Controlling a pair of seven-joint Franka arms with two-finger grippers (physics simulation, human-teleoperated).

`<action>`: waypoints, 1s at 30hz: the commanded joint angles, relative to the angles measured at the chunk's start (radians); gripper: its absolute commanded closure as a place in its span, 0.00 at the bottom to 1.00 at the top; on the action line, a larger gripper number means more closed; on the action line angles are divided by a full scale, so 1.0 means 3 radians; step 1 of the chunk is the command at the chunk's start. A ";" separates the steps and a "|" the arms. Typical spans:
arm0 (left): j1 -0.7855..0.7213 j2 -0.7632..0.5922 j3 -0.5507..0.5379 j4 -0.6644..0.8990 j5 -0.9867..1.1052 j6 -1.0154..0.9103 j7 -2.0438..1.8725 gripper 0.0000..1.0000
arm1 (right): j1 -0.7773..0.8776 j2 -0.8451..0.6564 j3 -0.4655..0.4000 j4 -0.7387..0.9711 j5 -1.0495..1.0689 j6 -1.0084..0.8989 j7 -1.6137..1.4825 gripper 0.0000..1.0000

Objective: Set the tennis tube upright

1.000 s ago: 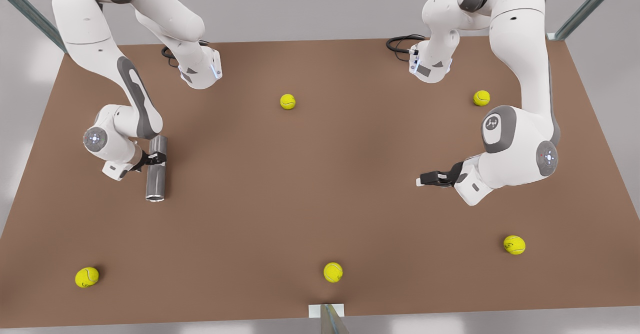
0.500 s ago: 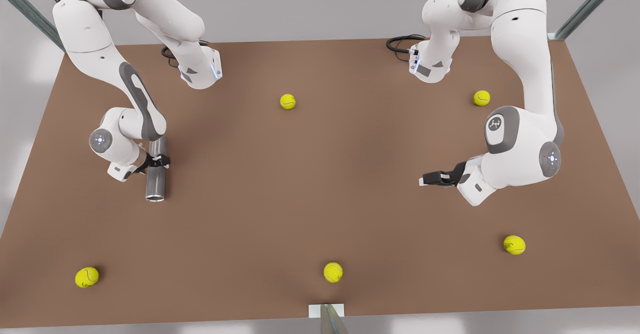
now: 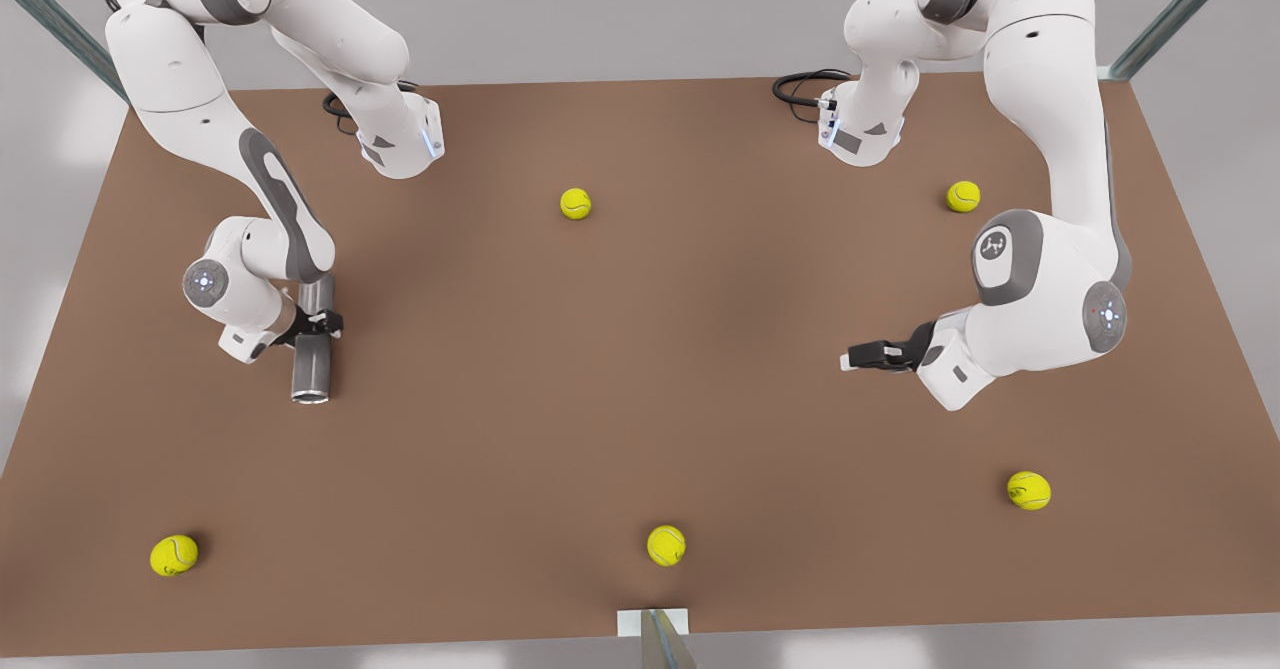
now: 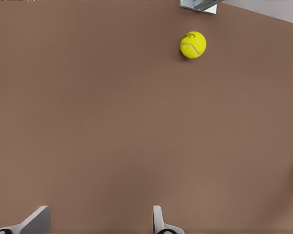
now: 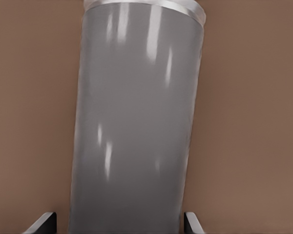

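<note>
- Since a second ago, the right end effector [image 3: 318, 324] has slid a little towards the tabletop's [image 3: 600, 369] middle and near edge. The tennis tube [image 3: 312, 367] now shows shorter at its far end, while its rimmed end has stayed where it was. The left end effector [image 3: 862, 357] has drifted slightly towards the front view's right.
- The right end effector has its open fingers around the tennis tube. In the right wrist view its fingers [image 5: 45, 223] sit on either side of the grey body [image 5: 136, 122], with the lighter rim at the far end from them. The pads have not yet closed on it.
- The tennis tube is near the tabletop's edge on the front view's left, about halfway along it. It lies lengthwise with the rimmed end pointing to the near edge. It looks low and mostly flat.
- The left end effector [image 4: 98, 222] is released, its fingers spread wide. It waits above bare tabletop towards the edge on the front view's right, well apart from the tube.
- A tennis ball [image 4: 193, 44] lies ahead of the left end effector, near the middle of the near edge [image 3: 666, 545]. Other balls are scattered towards the corners and the far edge.
- Progress, as a judgement: the fingers are in place, but the grasp is not yet made and the raising has not begun. Still to do are grasping the tube, swinging it up onto one end, setting it down square and letting go.
</note>
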 commanded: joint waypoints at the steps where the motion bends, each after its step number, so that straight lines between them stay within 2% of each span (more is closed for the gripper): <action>1: 0.0001 0.0000 -0.0004 0.0001 0.0000 0.0000 0.0000 0.00 | -0.0005 0.0000 0.0000 0.0000 0.0000 0.0000 0.0003 0.14; 20: 0.0057 -0.0016 -0.0009 0.0047 0.0021 0.0005 0.0010 0.00 | -0.0005 0.0005 0.0000 -0.0005 0.0005 0.0020 0.0044 0.20; 30: 0.0103 -0.0128 -0.0025 0.0042 0.0138 -0.0363 0.0026 0.00 | -0.0005 -0.0005 0.0000 -0.0005 0.0005 0.0010 0.0044 0.22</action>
